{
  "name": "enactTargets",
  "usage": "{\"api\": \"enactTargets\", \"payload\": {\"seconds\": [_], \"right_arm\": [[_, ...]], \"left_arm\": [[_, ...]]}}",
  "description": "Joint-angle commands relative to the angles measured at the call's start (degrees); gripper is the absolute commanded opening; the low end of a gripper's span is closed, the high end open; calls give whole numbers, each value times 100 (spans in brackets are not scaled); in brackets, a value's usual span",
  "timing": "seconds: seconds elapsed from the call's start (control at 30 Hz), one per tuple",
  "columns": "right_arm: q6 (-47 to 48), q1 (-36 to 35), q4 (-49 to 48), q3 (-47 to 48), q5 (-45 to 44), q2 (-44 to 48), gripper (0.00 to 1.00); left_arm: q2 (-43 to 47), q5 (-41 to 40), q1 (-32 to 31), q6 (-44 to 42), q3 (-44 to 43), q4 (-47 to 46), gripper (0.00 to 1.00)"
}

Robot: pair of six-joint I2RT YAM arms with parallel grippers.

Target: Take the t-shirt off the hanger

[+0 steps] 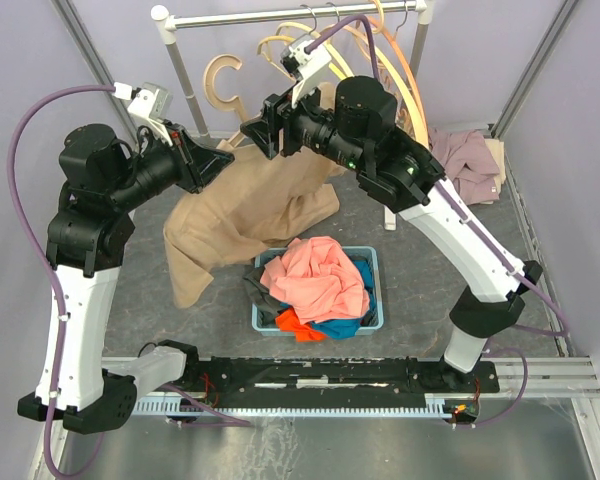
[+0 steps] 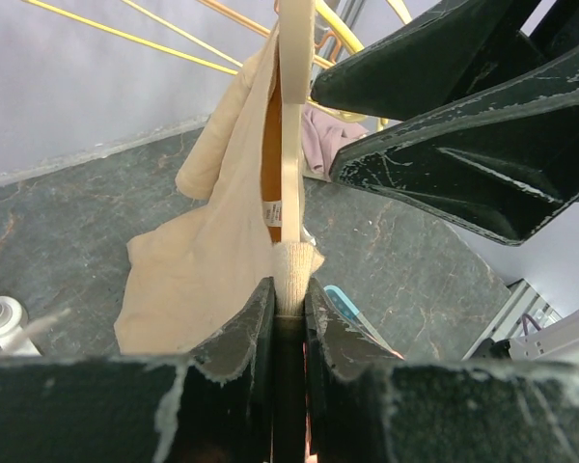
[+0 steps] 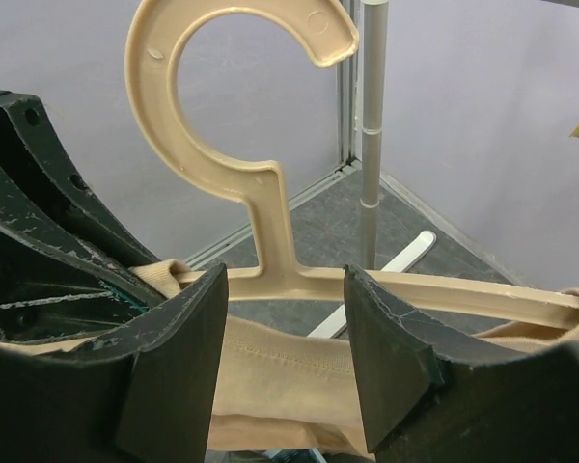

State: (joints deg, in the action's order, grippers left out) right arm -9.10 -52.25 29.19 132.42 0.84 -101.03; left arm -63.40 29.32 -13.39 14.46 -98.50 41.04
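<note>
Left pincer [image 2: 288, 289] pinches t-shirt [image 2: 203, 270]; right pincer [image 3: 285, 280] wide, framing hanger [image 3: 270, 207]; overhead hides both grips.

A blue plastic laundry basket [image 1: 378, 285] stands on the dark grey stone-patterned tabletop [image 1: 410, 300]. It is heaped with clothes: 1 coral-pink garment [image 1: 315, 280] on top, a bright orange one [image 1: 292, 322] and a teal-blue one [image 1: 342, 327] along the near edge, and a dark grey one [image 1: 260, 290] spilling over the left rim. At the back runs a white metal clothes rail [image 1: 300, 14] with several pale wooden and yellow hoop-shaped hangers [image 1: 408, 85] on it. A crumpled mauve garment [image 1: 467, 162] lies in the far right corner.
</note>
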Motion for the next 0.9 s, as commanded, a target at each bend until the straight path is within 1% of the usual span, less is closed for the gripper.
{"api": "enactTargets", "payload": {"seconds": [0.0,0.27,0.47,0.6,0.8,0.87], "right_arm": [[124,-55,-295,287,-173,-44,59],[238,-108,-353,441,-302,-250,56],[279,-144,-376,546,-358,-402,47],[324,-162,-379,583,-411,-443,36],[381,-220,-383,542,-403,-413,11],[370,-251,-388,519,-409,-405,7]], "left_arm": [[73,258,-46,226,-175,-377,3],[60,202,-50,207,-98,-376,3],[13,170,-66,193,-73,-376,3],[-14,157,-76,189,-54,-377,3],[-95,144,-98,239,-93,-377,3],[-131,145,-98,271,-144,-381,3]]}}
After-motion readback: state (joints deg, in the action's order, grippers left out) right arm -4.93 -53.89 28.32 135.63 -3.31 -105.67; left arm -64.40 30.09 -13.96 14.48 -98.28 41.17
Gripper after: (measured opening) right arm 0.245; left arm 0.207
